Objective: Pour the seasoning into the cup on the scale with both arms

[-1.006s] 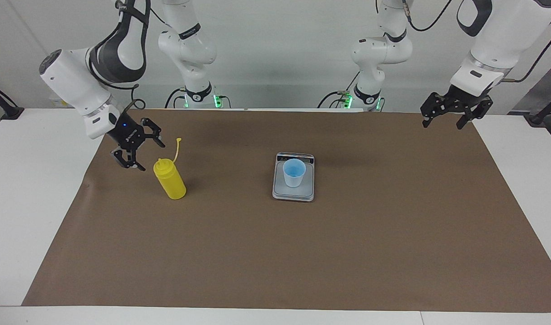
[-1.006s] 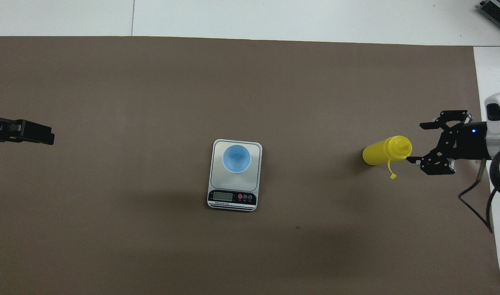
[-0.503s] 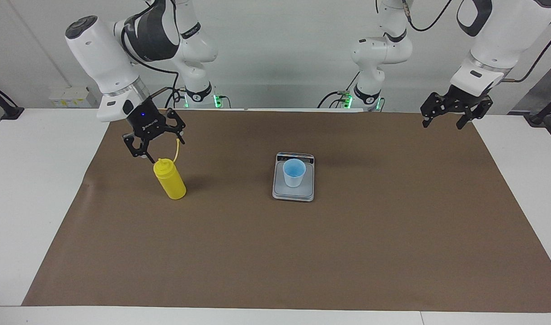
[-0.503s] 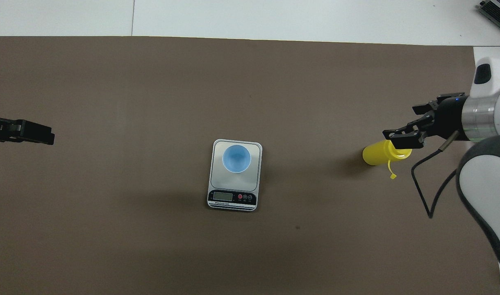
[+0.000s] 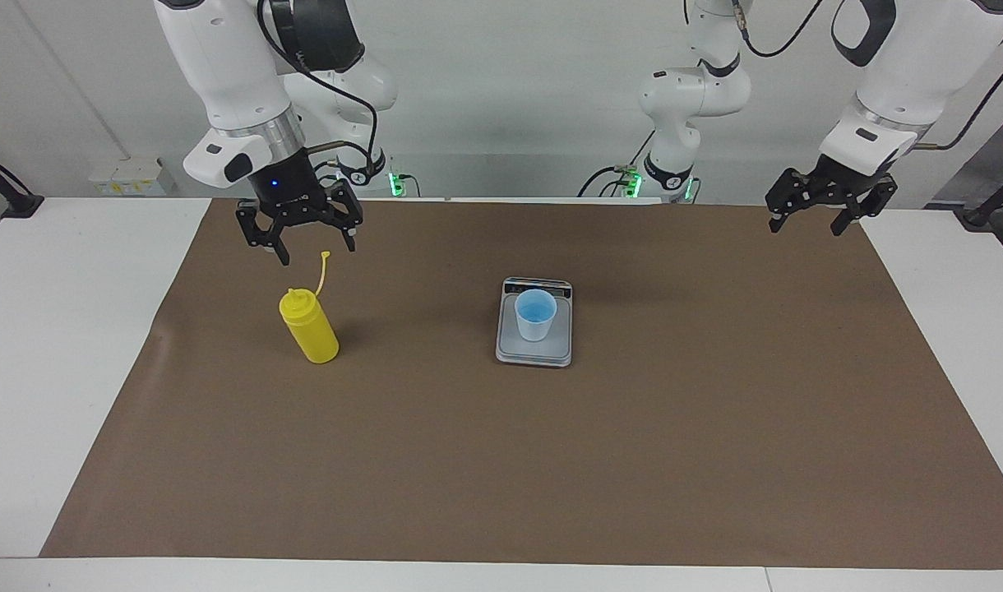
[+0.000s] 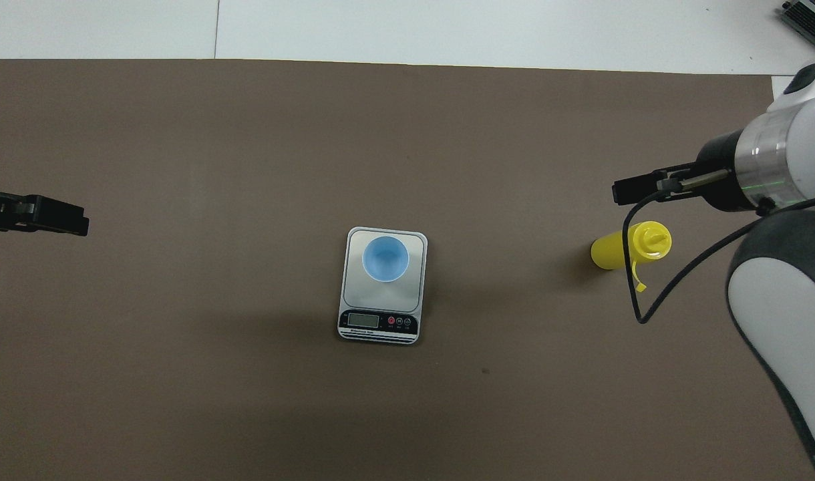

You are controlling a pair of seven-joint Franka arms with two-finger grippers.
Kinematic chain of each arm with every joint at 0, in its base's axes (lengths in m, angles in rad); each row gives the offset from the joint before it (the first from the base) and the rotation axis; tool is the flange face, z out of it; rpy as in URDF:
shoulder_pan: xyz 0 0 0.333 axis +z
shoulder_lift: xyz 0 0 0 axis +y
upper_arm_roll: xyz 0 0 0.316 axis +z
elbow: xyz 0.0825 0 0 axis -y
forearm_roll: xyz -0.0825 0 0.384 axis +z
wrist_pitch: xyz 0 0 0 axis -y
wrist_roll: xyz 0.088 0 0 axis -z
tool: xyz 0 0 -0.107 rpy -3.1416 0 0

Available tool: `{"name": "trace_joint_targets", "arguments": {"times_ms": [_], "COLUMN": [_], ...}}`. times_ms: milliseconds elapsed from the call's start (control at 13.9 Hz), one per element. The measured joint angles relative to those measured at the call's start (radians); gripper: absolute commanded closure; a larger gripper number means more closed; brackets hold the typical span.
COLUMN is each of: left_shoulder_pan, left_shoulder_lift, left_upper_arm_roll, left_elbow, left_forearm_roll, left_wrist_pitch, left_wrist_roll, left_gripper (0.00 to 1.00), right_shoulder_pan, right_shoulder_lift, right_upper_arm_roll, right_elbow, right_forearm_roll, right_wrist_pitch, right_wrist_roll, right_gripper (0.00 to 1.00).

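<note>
The yellow seasoning bottle [image 5: 308, 329] stands upright on the brown mat toward the right arm's end of the table, its cap strap [image 5: 324, 273] sticking up. It also shows in the overhead view [image 6: 614, 252]. My right gripper [image 5: 315, 252] hangs open in the air over the bottle, pointing down and clear of it; it shows edge-on in the overhead view [image 6: 631, 189]. The light-blue cup [image 5: 535, 315] stands empty on the silver-grey scale [image 5: 534, 352] at mid-table, also seen in the overhead view, cup [image 6: 385, 258] on scale [image 6: 354, 294]. My left gripper [image 5: 806, 228] waits open and empty in the air at the left arm's end [image 6: 70, 224].
A brown mat [image 5: 551, 460] covers most of the white table [image 5: 57, 370]. A black cable [image 6: 631, 294] loops down from the right wrist beside the bottle.
My right gripper has risen from beside the bottle's top and swung round to point down over it. The bottle, cup, scale and left arm have not moved.
</note>
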Motion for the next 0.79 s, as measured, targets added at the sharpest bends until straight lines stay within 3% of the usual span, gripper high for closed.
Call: {"name": "trace_joint_targets", "arguments": {"times_ms": [359,791], "left_shoulder_pan": [0.000,0.000], "left_shoulder_lift": [0.000,0.000], "left_upper_arm_roll": [0.000,0.000], "left_elbow": [-0.002,-0.006], "left_forearm_roll": [0.000,0.000], "left_wrist_pitch": [0.001,0.001], "left_wrist_roll": [0.000,0.000], "left_gripper": [0.00,0.00], "right_shoulder_pan": [-0.003,-0.021], "right_shoulder_lift": [0.029,-0.004], "right_upper_arm_roll": [-0.004,-0.008], "right_elbow": [0.044,-0.012], "right_forearm_roll": [-0.118,-0.119], "right_wrist_pitch": [-0.125,-0.165], "right_wrist_roll": [0.126,0.126], "right_gripper": [0.00,0.00]}}
